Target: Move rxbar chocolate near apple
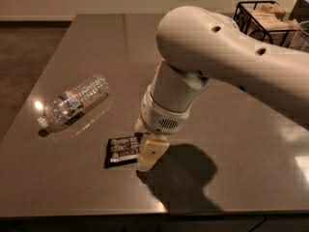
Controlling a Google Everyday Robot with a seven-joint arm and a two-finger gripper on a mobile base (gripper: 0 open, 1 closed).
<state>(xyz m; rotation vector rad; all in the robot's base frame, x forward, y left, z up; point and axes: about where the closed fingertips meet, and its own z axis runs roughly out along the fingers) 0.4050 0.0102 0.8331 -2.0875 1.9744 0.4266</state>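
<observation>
The rxbar chocolate (122, 150) is a flat black wrapper with white lettering, lying on the dark table near its front edge. My gripper (147, 153) hangs from the big white arm (212, 57) and is down at the bar's right end, covering that end. The apple is hidden behind the arm.
A clear plastic water bottle (72, 103) lies on its side to the left of the bar. A black wire basket (260, 18) with boxes stands at the back right. The table's front edge (145, 212) is close below the bar.
</observation>
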